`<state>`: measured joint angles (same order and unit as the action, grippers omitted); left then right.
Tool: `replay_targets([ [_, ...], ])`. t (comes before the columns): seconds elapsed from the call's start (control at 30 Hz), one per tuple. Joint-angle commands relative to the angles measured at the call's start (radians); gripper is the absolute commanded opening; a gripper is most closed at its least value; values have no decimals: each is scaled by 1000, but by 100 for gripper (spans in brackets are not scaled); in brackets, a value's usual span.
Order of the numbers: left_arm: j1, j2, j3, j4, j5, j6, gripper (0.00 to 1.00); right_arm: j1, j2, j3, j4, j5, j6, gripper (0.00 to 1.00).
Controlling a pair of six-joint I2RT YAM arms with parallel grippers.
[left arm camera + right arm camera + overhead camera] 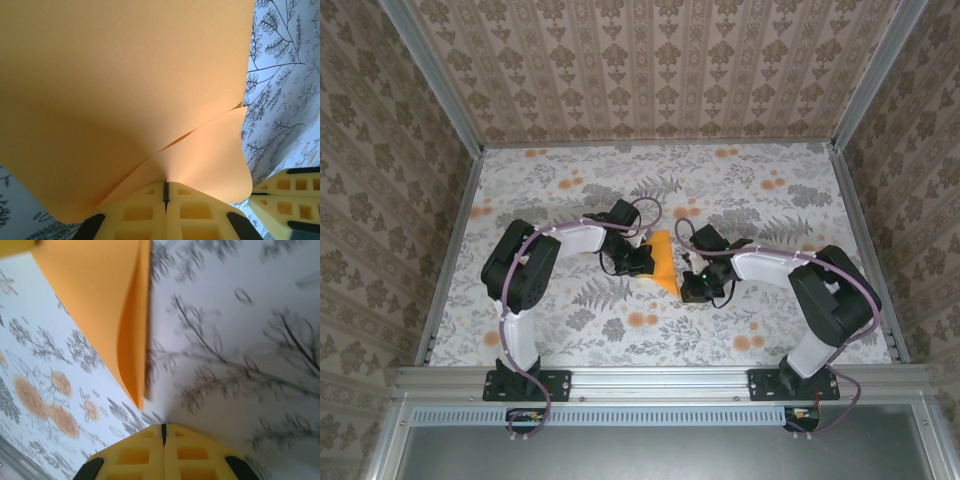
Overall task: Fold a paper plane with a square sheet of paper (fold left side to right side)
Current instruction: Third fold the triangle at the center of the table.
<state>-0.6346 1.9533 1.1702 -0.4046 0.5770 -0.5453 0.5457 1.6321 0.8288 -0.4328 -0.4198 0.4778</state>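
Two arms bend inward from the near edge over the flower-patterned table (570, 325), and their tips meet near its middle. On the left, the left gripper (638, 258) sits low with its tip on the left edge of the square sheet of paper (663, 262). From the left wrist, its yellow fingers (200, 215) are pressed together with only a thin dark seam between them. Two layers of the orange paper (125, 90) run down and meet at the top of that seam, and the jaws press down on top of the folded paper. The sheet is doubled over (one layer bows up and away from the other) and lies on the table in front of the camera.

In the overhead view the paper is a narrow orange shape between the two grippers, wider at the far end and tapering to a point toward the near right. Just right of that point is the right gripper (695, 287). From the right wrist, its fingers (195, 455) are closed flat against each other with nothing between them. The paper's pointed corner (139, 400) lies on the table just ahead and left of them, close but apart.
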Motion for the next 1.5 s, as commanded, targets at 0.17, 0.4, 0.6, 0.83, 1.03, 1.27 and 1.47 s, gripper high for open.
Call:
replay_targets([
  [0.17,0,45,16,-56,-94,18,4,-3,-37,54,79,-106,70,0],
  [0.4,-3,47,21,-54,-92,13,4,-1,98,124,126,-80,89,0],
  [0.6,-4,38,27,-50,-83,12,5,-1,153,122,97,-40,75,0],
  [0.83,-20,-71,-1,-6,-90,15,14,-1,177,115,20,42,48,0],
  [1.03,-50,-143,-66,62,-42,-5,10,-1,199,110,-6,64,31,0],
  [1.27,-95,-116,-88,141,42,-19,4,-1,204,121,-21,73,21,0],
  [1.47,-99,-74,-73,142,49,-9,2,0,207,120,-24,71,20,0],
])
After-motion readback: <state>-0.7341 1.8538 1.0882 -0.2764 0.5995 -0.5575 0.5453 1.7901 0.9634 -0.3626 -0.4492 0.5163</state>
